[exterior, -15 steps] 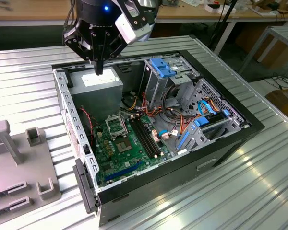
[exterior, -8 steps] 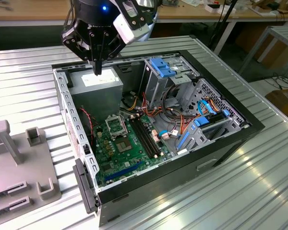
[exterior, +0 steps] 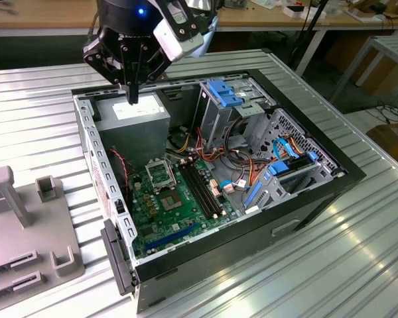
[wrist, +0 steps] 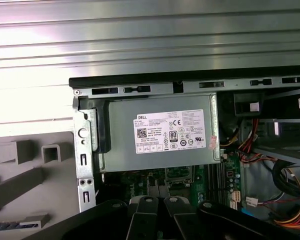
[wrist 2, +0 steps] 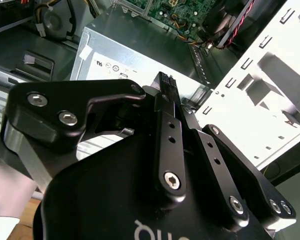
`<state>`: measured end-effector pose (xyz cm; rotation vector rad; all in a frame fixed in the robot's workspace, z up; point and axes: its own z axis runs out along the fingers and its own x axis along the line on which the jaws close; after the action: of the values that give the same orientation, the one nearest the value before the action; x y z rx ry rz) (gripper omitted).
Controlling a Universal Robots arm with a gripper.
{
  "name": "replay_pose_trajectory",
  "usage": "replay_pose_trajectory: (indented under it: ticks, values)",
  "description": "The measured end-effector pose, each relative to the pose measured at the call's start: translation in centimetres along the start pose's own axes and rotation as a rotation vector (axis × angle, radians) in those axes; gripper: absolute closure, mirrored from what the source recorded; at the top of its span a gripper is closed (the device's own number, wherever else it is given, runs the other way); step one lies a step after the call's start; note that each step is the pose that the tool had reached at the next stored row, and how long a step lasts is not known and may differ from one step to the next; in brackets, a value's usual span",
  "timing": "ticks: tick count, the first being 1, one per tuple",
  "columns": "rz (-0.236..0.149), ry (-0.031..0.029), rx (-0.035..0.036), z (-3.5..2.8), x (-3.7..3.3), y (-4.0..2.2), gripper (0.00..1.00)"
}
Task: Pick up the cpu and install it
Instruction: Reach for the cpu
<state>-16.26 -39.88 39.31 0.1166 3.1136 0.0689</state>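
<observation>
Exterior view: the tool (exterior: pixel 132 99) is seen poised just above the grey power supply box (exterior: pixel 134 119) inside the open computer case (exterior: pixel 252 232) on the worktop (exterior: pixel 358 265). In the second wrist view its fingers (wrist 2: pixel 166 115) are seen drawn together, and nothing is pinched. Where the cpu lies cannot be told; the black socket (exterior: pixel 160 173) is seen just beside that box.

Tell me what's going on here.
A robot arm's end effector hangs over the power supply inside an open computer case lying on a metal table. The socket on the motherboard sits apart from it, nearer the case's middle. The end effector holds nothing.
</observation>
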Motion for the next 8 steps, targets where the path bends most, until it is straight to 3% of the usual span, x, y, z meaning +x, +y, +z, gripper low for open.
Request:
replay_pose_trajectory:
  ticks: [8]
  values:
    - [0.000, 0.0000, 0.0000, -0.01, 0.31, -0.03, 0.89]
